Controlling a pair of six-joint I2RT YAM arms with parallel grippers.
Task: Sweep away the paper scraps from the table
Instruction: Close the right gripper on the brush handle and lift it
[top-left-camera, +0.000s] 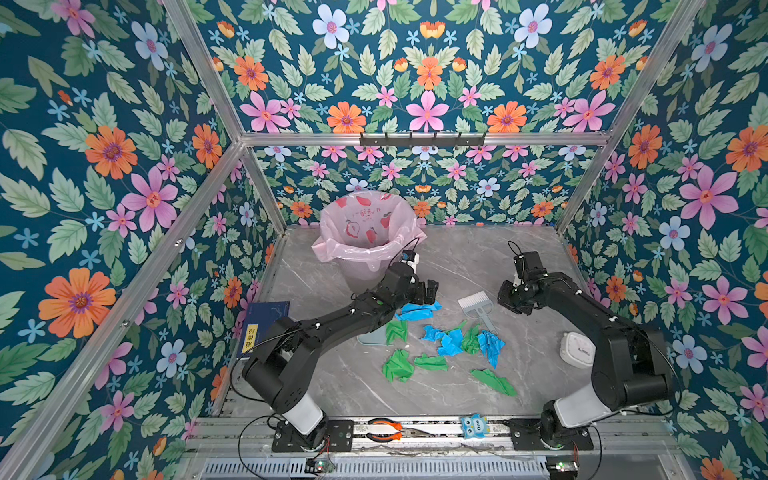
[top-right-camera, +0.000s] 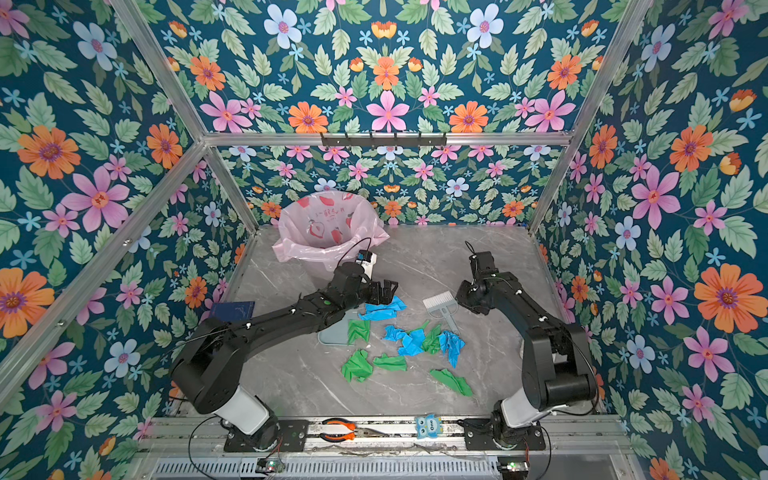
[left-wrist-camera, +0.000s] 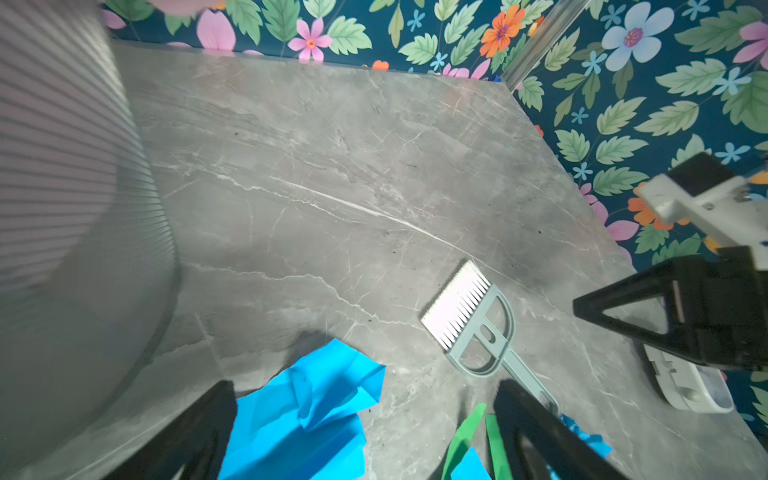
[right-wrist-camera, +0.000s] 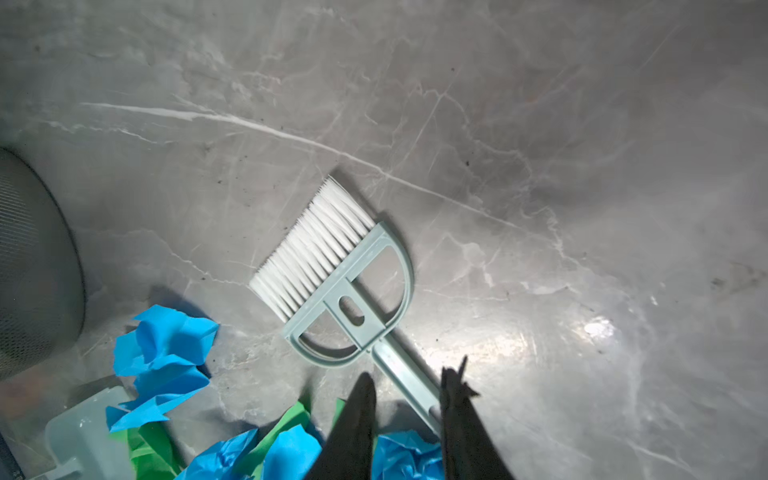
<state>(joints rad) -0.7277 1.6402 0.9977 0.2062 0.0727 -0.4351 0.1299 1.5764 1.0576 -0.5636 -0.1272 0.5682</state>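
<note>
Right wrist view: right end effector (right-wrist-camera: 414, 368) straddles brush handle (right-wrist-camera: 395, 365) on table (right-wrist-camera: 540, 166); grip uncertain.

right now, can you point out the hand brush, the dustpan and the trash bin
hand brush (right-wrist-camera: 320, 245), right wrist view, on its white bristles
dustpan (top-right-camera: 332, 334), in a top view, on its bare pale corner
trash bin (top-left-camera: 359, 276), in a top view, on its grey outer wall

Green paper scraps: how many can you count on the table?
5. One green scrap lies rear left; one sits among the blue scraps; two lie nearer the front; one front right. More may be hidden.
</note>
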